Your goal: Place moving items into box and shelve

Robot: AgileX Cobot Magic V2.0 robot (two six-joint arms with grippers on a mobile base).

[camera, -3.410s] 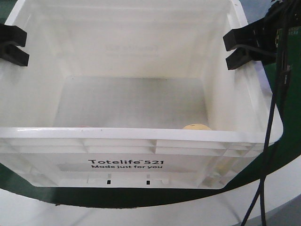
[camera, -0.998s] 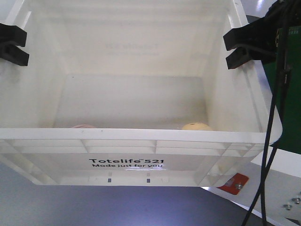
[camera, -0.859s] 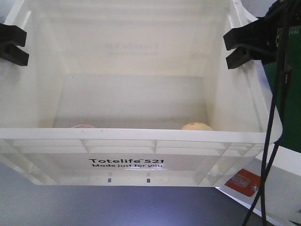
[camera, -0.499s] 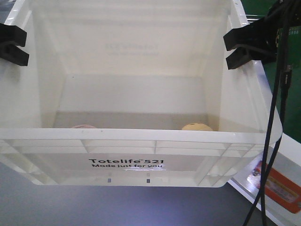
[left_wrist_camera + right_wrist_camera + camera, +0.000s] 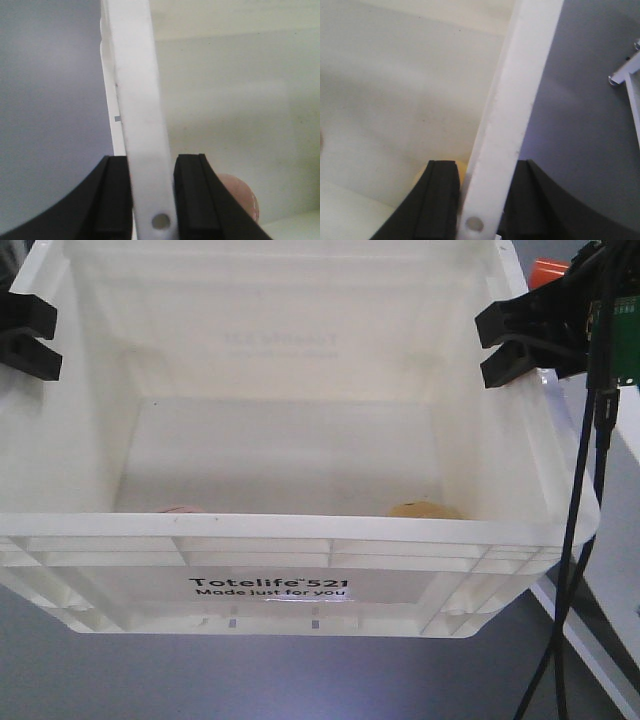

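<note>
gripping the box (image 5: 300, 525) by its two side walls, one set of jaws to each. left jaws narrowed to the thickness of the left wall, black pads (image 5: 112, 200) pressed flat on its outer and inner faces, nothing but white plastic between them. likewise on the other side: right jaws pinched onto the right wall just below the rim, right-hand pads (image 5: 440, 200) touching both faces.

sitting upright and open-topped, with the black totelife print (image 5: 268, 584) on the near wall facing the front camera.

lying inside on the box floor, tight to the near wall: the pinkish moving item (image 5: 180, 508) toward the near left corner, only its top peeking over the rim from the front, rounder and plainer just past the inner pad in the left wrist view (image 5: 240, 192); the yellow-tan moving item (image 5: 425, 510) toward the near right corner, shown as a thin sliver beside the inner pad in the right wrist view. well apart from each other.

hanging down past the right wall, black cables (image 5: 572, 540), with a green board (image 5: 625, 340) behind them. under the box, plain grey ground (image 5: 150, 680); cannot tell whether resting on it or held clear.
</note>
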